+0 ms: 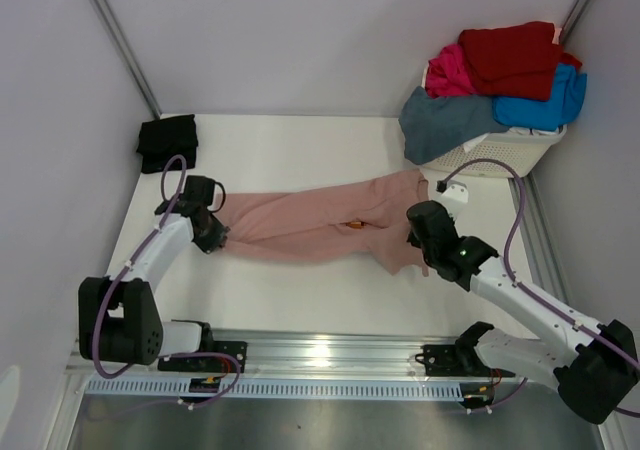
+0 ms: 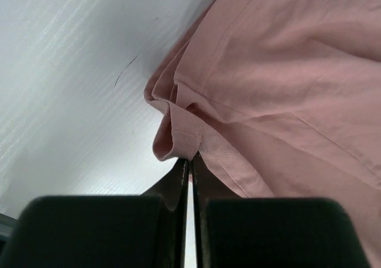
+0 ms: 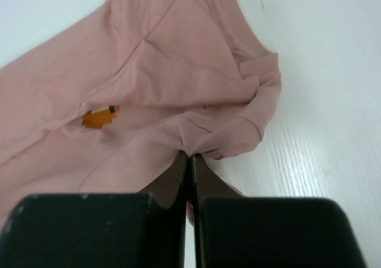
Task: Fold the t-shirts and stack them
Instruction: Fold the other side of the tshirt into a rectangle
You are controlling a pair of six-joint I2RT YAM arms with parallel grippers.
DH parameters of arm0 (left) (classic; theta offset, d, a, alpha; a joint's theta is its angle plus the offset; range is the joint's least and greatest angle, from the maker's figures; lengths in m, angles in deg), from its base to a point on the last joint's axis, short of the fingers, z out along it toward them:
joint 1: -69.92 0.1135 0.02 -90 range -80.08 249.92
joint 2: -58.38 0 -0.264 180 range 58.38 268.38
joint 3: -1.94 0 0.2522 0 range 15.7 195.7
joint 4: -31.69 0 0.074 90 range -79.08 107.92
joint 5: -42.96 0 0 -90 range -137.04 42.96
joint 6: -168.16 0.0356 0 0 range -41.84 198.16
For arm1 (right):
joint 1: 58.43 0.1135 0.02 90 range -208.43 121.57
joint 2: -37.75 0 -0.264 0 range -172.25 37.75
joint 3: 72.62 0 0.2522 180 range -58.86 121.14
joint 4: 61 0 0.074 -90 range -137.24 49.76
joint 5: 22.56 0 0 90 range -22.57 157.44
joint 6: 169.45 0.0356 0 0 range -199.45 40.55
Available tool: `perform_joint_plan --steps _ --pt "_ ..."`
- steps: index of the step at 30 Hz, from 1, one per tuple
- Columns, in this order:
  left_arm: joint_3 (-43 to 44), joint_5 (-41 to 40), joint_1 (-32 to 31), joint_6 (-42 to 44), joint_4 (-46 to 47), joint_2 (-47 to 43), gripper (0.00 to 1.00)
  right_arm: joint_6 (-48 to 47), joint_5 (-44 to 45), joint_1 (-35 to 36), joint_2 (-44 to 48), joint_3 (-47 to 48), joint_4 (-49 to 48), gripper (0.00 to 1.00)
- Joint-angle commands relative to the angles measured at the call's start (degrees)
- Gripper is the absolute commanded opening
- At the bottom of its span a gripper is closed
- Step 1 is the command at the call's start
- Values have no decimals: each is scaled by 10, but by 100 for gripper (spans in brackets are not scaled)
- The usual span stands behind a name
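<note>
Top external view: the pink tee (image 1: 320, 228) lies stretched in a long, bunched band across the middle of the table (image 1: 300, 140), running from near the left edge towards the right edge. Its small orange print (image 1: 355, 226) faces up near the middle.

The left gripper (image 2: 189, 159) has its jaws pressed together on a folded hem corner at the tee's left end. The left wrist view shows the fabric pinched between the fingers and the cloth wrinkling away from them. The right gripper (image 3: 190, 156) is likewise clamped on a gathered fold at the tee's right end, just beside the neckline. The cloth there is puckered into the closed jaws.

At the far right corner of the table stands a white basket (image 1: 510, 155), heaped above its rim with tees. A red tee (image 1: 510, 58) is on top, a magenta tee (image 1: 450, 72) is to its left, and a blue tee (image 1: 545, 105) is below it on the right. A slate tee (image 1: 445, 120) spills over the basket's left rim onto the table.

A black tee (image 1: 168, 142) sits folded at the far left corner, well apart from the pink one.
</note>
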Motion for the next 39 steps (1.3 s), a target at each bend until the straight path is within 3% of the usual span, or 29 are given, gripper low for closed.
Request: perform_joint_plan --steps 1,11,32,39 --pt "35 5 15 -11 18 11 1 -20 36 -26 -23 43 -42 0" --pt "132 14 38 3 29 84 1 -47 30 -95 -97 81 -92 0" --pt "252 22 38 18 49 232 1 -131 19 -147 -275 148 -227 0" --pt "282 47 38 30 106 265 1 -138 20 -161 -312 158 -238 0"
